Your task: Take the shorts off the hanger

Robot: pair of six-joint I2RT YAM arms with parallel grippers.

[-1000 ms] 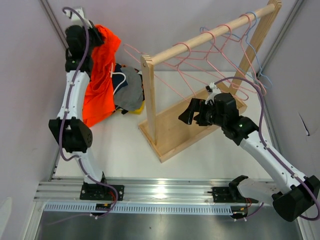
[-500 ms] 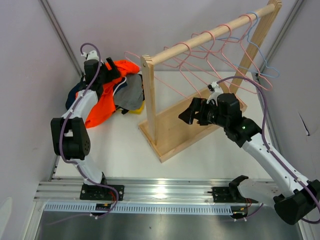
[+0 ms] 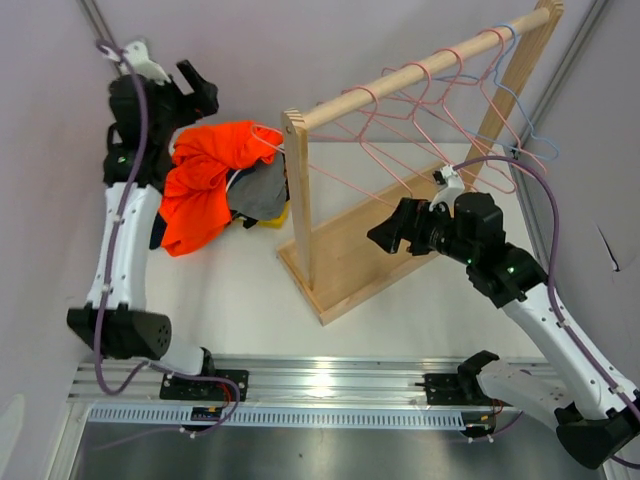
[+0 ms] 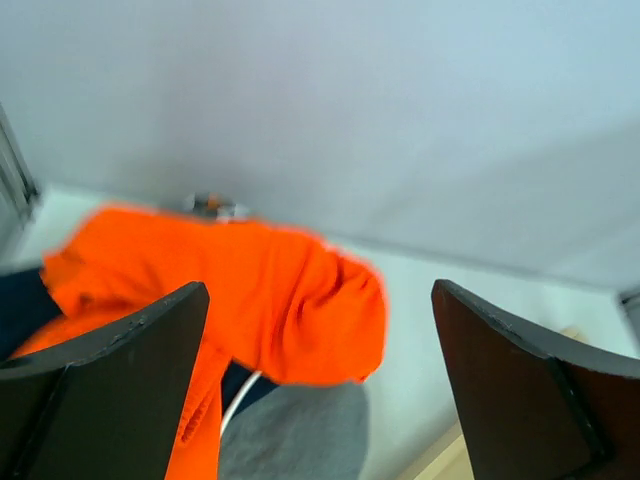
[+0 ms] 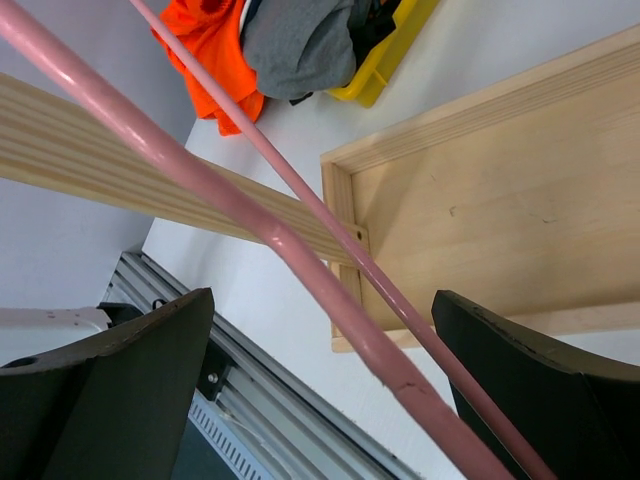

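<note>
Orange shorts (image 3: pixel 200 190) lie crumpled at upper left, seemingly soft, light and limp; a bunched fold would suit pinching. Left gripper (image 3: pixel 197 88) and right gripper (image 3: pixel 388 232) both gape wide, empty.

five hangers (image 5: pixel 270 235), one wooden rack (image 3: pixel 345 255), two arms (image 3: pixel 125 230).

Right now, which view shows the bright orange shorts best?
Top external: the orange shorts show almost whole and sharp, lying left of the wooden rack. Left wrist sees them close, but blurred and cropped. Right wrist catches only a corner at its top edge.
</note>
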